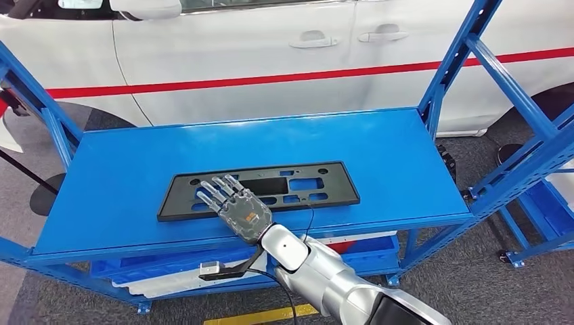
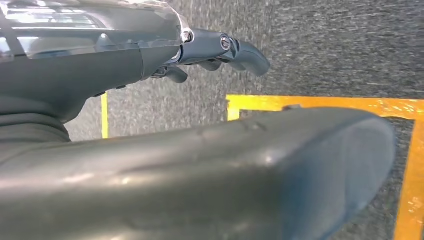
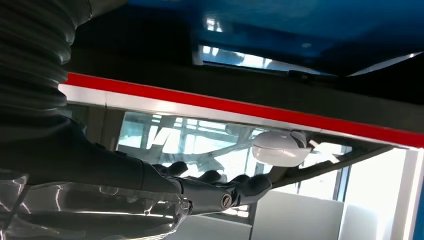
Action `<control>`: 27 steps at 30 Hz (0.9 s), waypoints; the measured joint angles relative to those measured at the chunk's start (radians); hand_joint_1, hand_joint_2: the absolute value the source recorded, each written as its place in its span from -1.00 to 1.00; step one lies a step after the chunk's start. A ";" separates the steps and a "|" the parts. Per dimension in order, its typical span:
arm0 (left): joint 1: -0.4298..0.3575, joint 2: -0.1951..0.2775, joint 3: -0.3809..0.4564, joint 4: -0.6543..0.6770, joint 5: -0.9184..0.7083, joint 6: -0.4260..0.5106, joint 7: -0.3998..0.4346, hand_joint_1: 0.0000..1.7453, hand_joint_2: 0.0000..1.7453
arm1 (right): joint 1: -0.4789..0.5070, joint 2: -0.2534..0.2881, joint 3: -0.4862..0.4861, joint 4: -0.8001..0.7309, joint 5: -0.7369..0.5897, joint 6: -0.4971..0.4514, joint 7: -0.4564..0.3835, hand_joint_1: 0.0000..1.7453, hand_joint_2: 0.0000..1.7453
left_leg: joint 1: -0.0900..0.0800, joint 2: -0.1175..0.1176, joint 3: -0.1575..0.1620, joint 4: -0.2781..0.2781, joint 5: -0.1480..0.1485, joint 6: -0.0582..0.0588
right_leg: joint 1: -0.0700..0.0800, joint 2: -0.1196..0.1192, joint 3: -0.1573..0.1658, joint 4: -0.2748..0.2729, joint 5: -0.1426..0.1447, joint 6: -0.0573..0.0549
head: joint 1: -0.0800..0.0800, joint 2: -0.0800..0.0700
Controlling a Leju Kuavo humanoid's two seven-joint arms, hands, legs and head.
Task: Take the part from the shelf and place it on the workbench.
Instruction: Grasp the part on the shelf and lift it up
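A: Start at the far left. What do you have there?

B: Your left hand (image 2: 220, 50) hangs over grey carpet (image 2: 325, 45) with yellow floor tape (image 2: 320, 102). Its fingers are open and there is nothing in them.

A: And the part?

B: Take the black perforated plate (image 1: 260, 188) as your landmark. It lies flat on the blue shelf (image 1: 379, 142) of the rack, toward the shelf's front edge. You have not lifted it yet, as far as the head view shows.

A: Is my right hand on it?

B: Your right hand (image 1: 237, 206) is over the plate's left half, palm down, fingers apart and stretched forward across the cut-outs. I cannot tell whether the fingertips touch the plate or hover just above it. Nothing is clamped.

A: So how far along am I?

B: Early, I would judge. You have reached the part; the grasp, the lift and the carry to the table are all left. No table shows from here, so you will likely need to turn away from the rack.

A: What is around the plate?

B: Behind it, past the shelf's back edge, stands a white car (image 1: 271, 61) with a red stripe (image 1: 271, 80) along its doors. To the plate's right rise the rack's blue uprights (image 1: 450, 64). Below it is a lower shelf level, then grey carpet.
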 joint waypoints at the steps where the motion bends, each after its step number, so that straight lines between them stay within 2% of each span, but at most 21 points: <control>1: 0.000 0.000 0.000 0.000 0.000 0.000 0.000 -1.00 -1.00 | -0.003 0.001 0.000 0.006 0.000 0.000 0.000 -1.00 1.00 | -0.002 -0.001 0.000 -0.002 0.000 0.007 | 0.001 0.000 -0.001 0.000 0.000 0.004 | 0.000 0.000; 3: 0.001 0.000 -0.001 0.000 0.000 0.000 0.000 -1.00 -1.00 | -0.007 0.003 0.000 0.017 0.007 0.000 0.010 -1.00 1.00 | 0.001 0.000 0.000 -0.005 0.003 0.021 | -0.001 0.000 -0.003 0.008 -0.008 0.015 | 0.000 0.000; 4: 0.001 0.000 -0.002 0.000 -0.001 -0.001 -0.001 -1.00 -1.00 | -0.012 0.004 0.000 0.022 0.014 0.000 0.020 -1.00 1.00 | 0.003 0.001 0.001 -0.008 0.005 0.028 | -0.002 -0.001 -0.014 0.033 -0.026 0.020 | 0.000 0.000; 5: 0.000 0.000 -0.003 0.000 -0.001 -0.002 -0.002 -1.00 -1.00 | -0.016 0.004 0.000 0.028 0.025 0.001 0.036 -1.00 1.00 | 0.004 0.002 0.002 -0.010 0.006 0.034 | -0.003 -0.001 -0.035 0.078 -0.052 0.024 | 0.000 0.000; 7: -0.001 0.002 -0.007 0.000 -0.002 -0.003 -0.004 -1.00 -1.00 | -0.023 0.005 0.000 0.047 0.058 0.012 0.079 -1.00 1.00 | 0.002 0.002 0.001 -0.010 0.006 0.040 | -0.006 -0.002 -0.101 0.213 -0.115 0.030 | 0.000 0.000; 8: -0.001 0.002 -0.009 0.000 -0.002 -0.004 -0.006 -1.00 -1.00 | -0.026 0.005 0.000 0.057 0.076 0.023 0.104 -1.00 1.00 | 0.001 0.002 0.001 -0.010 0.005 0.041 | -0.006 -0.002 -0.129 0.269 -0.131 0.031 | 0.000 0.000; 9: 0.000 0.003 -0.010 0.000 -0.002 -0.005 -0.008 -1.00 -1.00 | -0.030 0.005 0.000 0.067 0.096 0.039 0.130 -1.00 1.00 | 0.000 0.002 0.001 -0.009 0.005 0.041 | -0.006 -0.002 -0.143 0.294 -0.130 0.030 | 0.000 0.000; 10: 0.000 0.003 -0.011 0.000 -0.002 -0.006 -0.010 -1.00 -1.00 | -0.036 0.005 0.000 0.076 0.111 0.059 0.153 -1.00 1.00 | -0.001 0.002 0.002 -0.009 0.005 0.041 | -0.006 -0.002 -0.138 0.278 -0.108 0.028 | 0.000 0.000; 11: 0.000 0.003 -0.012 0.000 -0.002 -0.007 -0.013 -1.00 -1.00 | -0.046 0.004 0.000 0.083 0.122 0.078 0.173 -1.00 1.00 | -0.002 0.001 0.005 -0.009 0.004 0.041 | -0.005 -0.002 -0.113 0.223 -0.073 0.023 | 0.000 0.000; 12: -0.001 0.003 -0.012 0.000 -0.002 -0.008 -0.016 -1.00 -1.00 | -0.057 0.004 0.000 0.092 0.128 0.098 0.191 -0.90 1.00 | -0.003 0.001 0.007 -0.009 0.003 0.040 | -0.003 -0.002 -0.077 0.149 -0.036 0.016 | 0.000 0.000; 14: -0.001 0.001 -0.013 0.001 -0.002 -0.010 -0.022 -1.00 -1.00 | -0.079 0.001 -0.003 0.109 0.131 0.133 0.219 -0.14 1.00 | -0.008 0.000 0.008 -0.007 0.001 0.034 | 0.002 -0.003 -0.022 0.032 0.005 0.005 | 0.000 0.000; 15: -0.001 0.001 -0.013 0.001 -0.002 -0.010 -0.024 -1.00 -1.00 | -0.087 -0.002 -0.006 0.117 0.131 0.148 0.230 0.30 1.00 | -0.009 0.000 0.007 -0.007 0.001 0.029 | 0.005 -0.003 -0.012 0.008 0.009 0.002 | 0.000 0.000; 16: -0.001 0.000 -0.013 0.001 -0.003 -0.011 -0.025 -1.00 -1.00 | -0.092 -0.006 -0.011 0.124 0.130 0.161 0.242 0.65 1.00 | -0.010 0.000 0.007 -0.007 0.001 0.024 | 0.006 -0.002 -0.011 0.003 0.007 0.001 | 0.000 0.000; 18: -0.002 0.002 -0.014 0.001 -0.004 -0.014 -0.028 -1.00 -1.00 | -0.100 -0.016 -0.025 0.136 0.127 0.185 0.266 0.79 1.00 | -0.008 0.001 0.006 -0.004 -0.003 0.013 | 0.002 -0.002 -0.009 -0.005 0.014 -0.005 | 0.000 0.000; 19: -0.002 0.002 -0.014 0.001 -0.006 -0.016 -0.030 -1.00 -1.00 | -0.103 -0.021 -0.034 0.141 0.126 0.194 0.276 0.80 1.00 | -0.008 0.001 0.000 0.011 -0.015 0.009 | -0.002 -0.003 -0.007 -0.009 0.017 -0.010 | 0.000 0.000; 20: -0.002 0.003 -0.014 0.001 -0.008 -0.018 -0.031 -1.00 -1.00 | -0.107 -0.027 -0.042 0.146 0.125 0.201 0.284 0.80 1.00 | -0.007 0.001 -0.017 0.050 -0.040 0.005 | -0.005 -0.004 -0.005 -0.013 0.019 -0.014 | 0.000 0.000; 23: -0.001 0.003 -0.014 0.002 -0.012 -0.024 -0.032 -1.00 -1.00 | -0.109 -0.047 -0.062 0.163 0.124 0.212 0.294 0.82 1.00 | -0.001 0.002 -0.102 0.241 -0.129 -0.008 | -0.005 -0.006 -0.005 -0.014 0.020 -0.018 | 0.000 0.000; 24: 0.000 0.004 -0.014 0.002 -0.013 -0.024 -0.033 -1.00 -1.00 | -0.109 -0.053 -0.066 0.167 0.124 0.214 0.295 0.83 1.00 | 0.001 0.002 -0.116 0.273 -0.134 -0.011 | -0.005 -0.006 -0.005 -0.013 0.020 -0.018 | 0.000 0.000; 25: 0.000 0.004 -0.014 0.002 -0.013 -0.025 -0.033 -1.00 -1.00 | -0.109 -0.056 -0.070 0.170 0.124 0.215 0.296 0.84 1.00 | 0.002 0.002 -0.114 0.267 -0.119 -0.013 | -0.005 -0.005 -0.004 -0.013 0.019 -0.017 | 0.000 0.000; 26: 0.000 0.006 -0.015 0.002 -0.013 -0.025 -0.033 -1.00 -1.00 | -0.110 -0.059 -0.073 0.173 0.124 0.217 0.298 0.85 1.00 | 0.004 0.002 -0.092 0.222 -0.089 -0.014 | -0.006 -0.005 -0.003 -0.011 0.018 -0.015 | 0.000 0.000; 27: -0.001 0.006 -0.015 0.002 -0.014 -0.026 -0.034 -1.00 -1.00 | -0.110 -0.061 -0.075 0.175 0.124 0.219 0.301 0.85 1.00 | 0.006 0.003 -0.058 0.152 -0.051 -0.014 | -0.007 -0.004 -0.002 -0.009 0.016 -0.012 | 0.000 0.000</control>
